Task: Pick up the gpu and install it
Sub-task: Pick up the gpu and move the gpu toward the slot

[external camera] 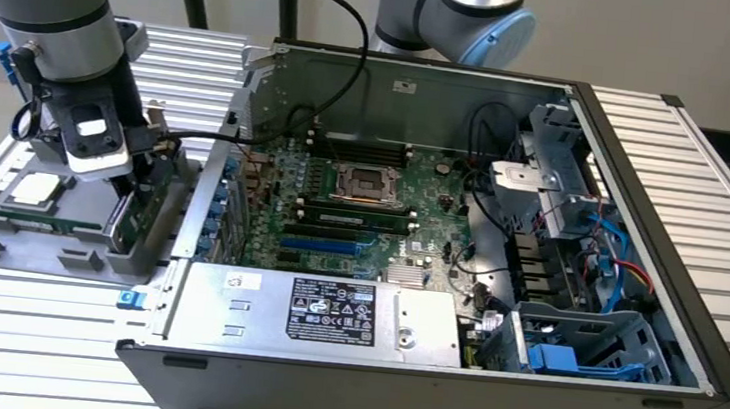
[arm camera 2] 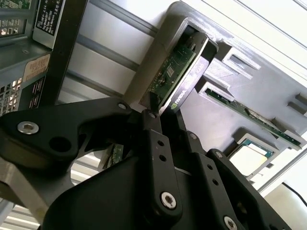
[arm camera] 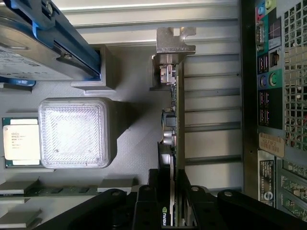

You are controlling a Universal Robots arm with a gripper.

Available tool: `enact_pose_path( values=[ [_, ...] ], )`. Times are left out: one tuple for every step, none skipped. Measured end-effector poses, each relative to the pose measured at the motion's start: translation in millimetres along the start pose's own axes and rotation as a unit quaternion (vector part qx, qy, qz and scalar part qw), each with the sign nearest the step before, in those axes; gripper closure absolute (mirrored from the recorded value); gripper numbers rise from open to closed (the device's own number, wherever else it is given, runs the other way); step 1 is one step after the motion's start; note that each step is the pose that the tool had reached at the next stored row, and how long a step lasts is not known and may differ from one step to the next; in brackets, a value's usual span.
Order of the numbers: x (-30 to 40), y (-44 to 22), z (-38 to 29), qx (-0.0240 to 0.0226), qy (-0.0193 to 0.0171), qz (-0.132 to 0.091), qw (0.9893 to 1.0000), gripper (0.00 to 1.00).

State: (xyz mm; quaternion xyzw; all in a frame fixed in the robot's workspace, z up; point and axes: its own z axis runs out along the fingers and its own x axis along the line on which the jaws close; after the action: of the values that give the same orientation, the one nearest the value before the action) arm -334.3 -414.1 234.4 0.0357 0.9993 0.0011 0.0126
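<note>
The gpu [external camera: 135, 221] is a green card standing on edge in a slot of the grey parts tray [external camera: 12, 246], at the exterior view's left, outside the computer case. In both wrist views the gpu [arm camera 2: 173, 79] [arm camera: 175, 112] rises out of the tray slot, and in the first its silver end bracket [arm camera: 175, 40] is at the far end. My gripper [external camera: 147, 172] is lowered over the card. Its black fingers [arm camera 2: 152, 125] press on both faces of the card's near edge, so the gripper [arm camera 2: 160, 114] [arm camera: 170, 191] is shut on the gpu. The card still sits in the tray.
The open computer case [external camera: 641, 121] lies beside the tray, with the motherboard [external camera: 352, 203], blue card slots [external camera: 321, 246] and power supply [external camera: 315, 310] inside. The tray also holds a processor [arm camera: 20, 139], a memory stick [arm camera 2: 249, 112] and a hard drive with blue rails [arm camera: 43, 43]. A second arm [external camera: 471, 14] stands behind the case.
</note>
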Motion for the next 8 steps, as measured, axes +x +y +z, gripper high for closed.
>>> enact_pose_path(
  values=[
    [0.0, 0.0, 0.0, 0.0, 0.0, 0.0, 1.0, 1.0],
    [0.0, 0.0, 0.0, 0.0, 0.0, 0.0, 1.0, 1.0],
    [0.0, 0.0, 0.0, 0.0, 0.0, 0.0, 1.0, 1.0],
    [0.0, 0.0, 0.0, 0.0, 0.0, 0.0, 1.0, 1.0],
    [0.0, 0.0, 0.0, 0.0, 0.0, 0.0, 1.0, 1.0],
    [0.0, 0.0, 0.0, 0.0, 0.0, 0.0, 1.0, 1.0],
    [0.0, 0.0, 0.0, 0.0, 0.0, 0.0, 1.0, 1.0],
    [0.0, 0.0, -0.1, 0.0, 0.0001, 0.0, 1.0, 1.0]
  ],
)
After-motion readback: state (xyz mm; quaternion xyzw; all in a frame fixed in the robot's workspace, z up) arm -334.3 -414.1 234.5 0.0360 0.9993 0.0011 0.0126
